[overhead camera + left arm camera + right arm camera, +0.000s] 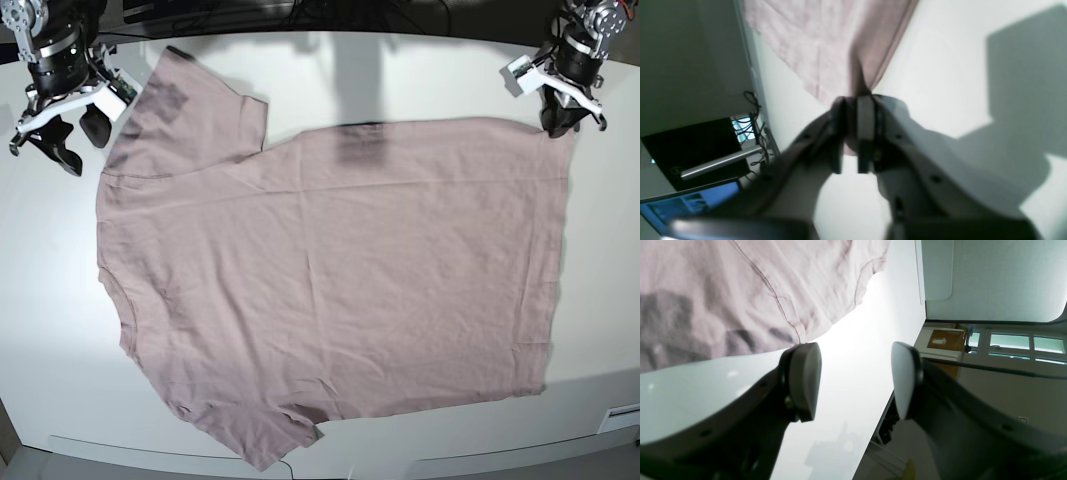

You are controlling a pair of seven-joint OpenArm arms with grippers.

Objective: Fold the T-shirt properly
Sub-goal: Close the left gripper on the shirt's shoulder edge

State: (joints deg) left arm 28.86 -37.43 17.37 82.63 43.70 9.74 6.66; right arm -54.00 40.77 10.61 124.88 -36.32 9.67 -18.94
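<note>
We saw a white desk (330, 75) under everything. Off its edge in the left wrist view sat a lit blue screen (690, 201) and a tangle of dark cables (755, 133). The right wrist view showed windows (1017, 345) and a brown board (947, 340).

We see the dusty pink T-shirt (330, 280) spread flat and lightly wrinkled across the white table, sleeves toward the base view's left, hem to its right.

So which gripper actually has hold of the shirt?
The left gripper: shut on the T-shirt hem corner. The right gripper is open beside the sleeve, holding nothing.
</note>
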